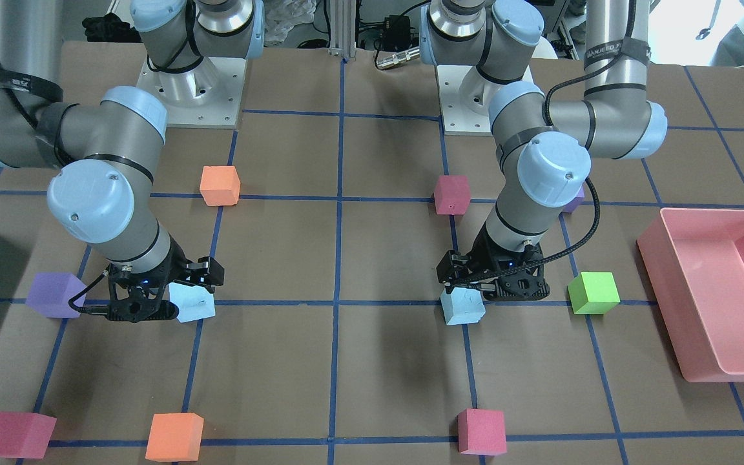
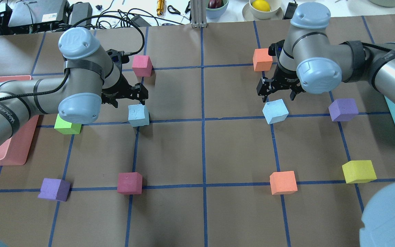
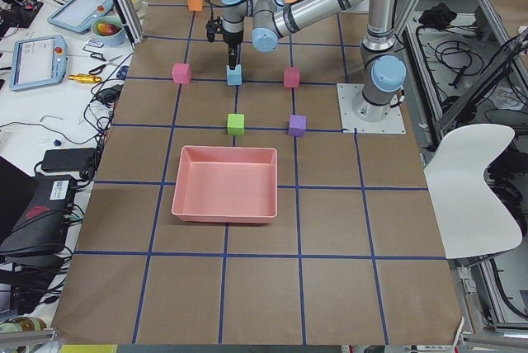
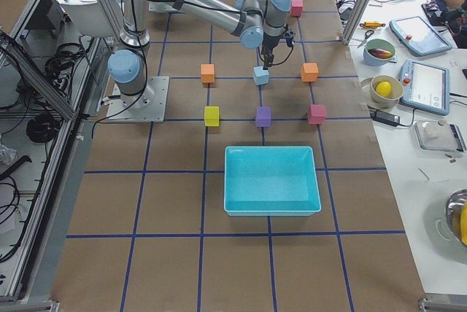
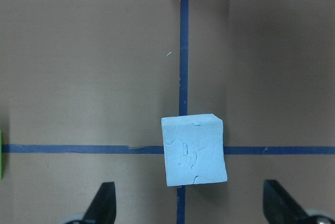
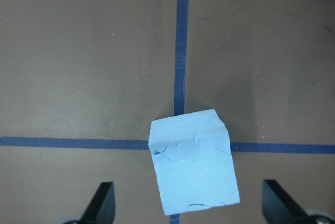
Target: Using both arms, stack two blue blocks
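Left gripper gapes over a blue block; right gripper likewise.

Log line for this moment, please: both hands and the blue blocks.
phase: pre-grasp | left hand: open above left blue block | right hand: open above right blue block | blocks: on table, apart, not stacked
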Action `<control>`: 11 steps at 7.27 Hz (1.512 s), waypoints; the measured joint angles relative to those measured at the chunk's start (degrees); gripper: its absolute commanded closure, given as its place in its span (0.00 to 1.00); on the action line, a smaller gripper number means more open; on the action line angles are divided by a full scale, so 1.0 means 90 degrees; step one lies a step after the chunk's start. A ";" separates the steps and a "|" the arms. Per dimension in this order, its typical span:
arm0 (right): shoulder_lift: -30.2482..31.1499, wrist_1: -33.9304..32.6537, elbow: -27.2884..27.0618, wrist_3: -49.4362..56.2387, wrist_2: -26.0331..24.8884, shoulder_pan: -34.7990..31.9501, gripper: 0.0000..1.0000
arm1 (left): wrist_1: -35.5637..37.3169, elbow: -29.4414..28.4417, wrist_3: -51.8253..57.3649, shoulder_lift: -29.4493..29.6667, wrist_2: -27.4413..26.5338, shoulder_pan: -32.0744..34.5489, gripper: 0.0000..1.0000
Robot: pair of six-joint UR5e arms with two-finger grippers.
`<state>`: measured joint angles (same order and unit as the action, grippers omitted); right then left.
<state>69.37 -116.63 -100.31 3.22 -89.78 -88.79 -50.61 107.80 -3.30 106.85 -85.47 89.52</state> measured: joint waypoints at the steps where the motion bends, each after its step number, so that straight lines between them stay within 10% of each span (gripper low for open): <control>1: -0.0134 -0.0147 -0.0098 0.0001 -0.0005 0.0002 0.00 | 0.0141 0.0033 -0.0111 0.0169 0.0144 0.0029 0.00; 4: -0.0396 -0.0260 -0.0190 0.0240 -0.0227 0.0002 0.01 | 0.0288 0.0043 -0.0133 0.0476 -0.0126 0.0080 0.00; 7: -0.0466 -0.0520 -0.0401 0.0199 -0.0203 0.0005 1.00 | 0.0309 0.0058 -0.0131 0.0585 -0.0384 0.0099 0.00; 11: -0.0361 -0.0421 -0.0007 -0.0588 -0.0008 -0.0029 1.00 | 0.0298 0.0052 -0.0130 0.0727 -0.0442 0.0195 0.00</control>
<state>66.11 -120.42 -100.38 -2.07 -89.86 -89.06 -47.92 108.27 -4.46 113.39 -89.45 91.27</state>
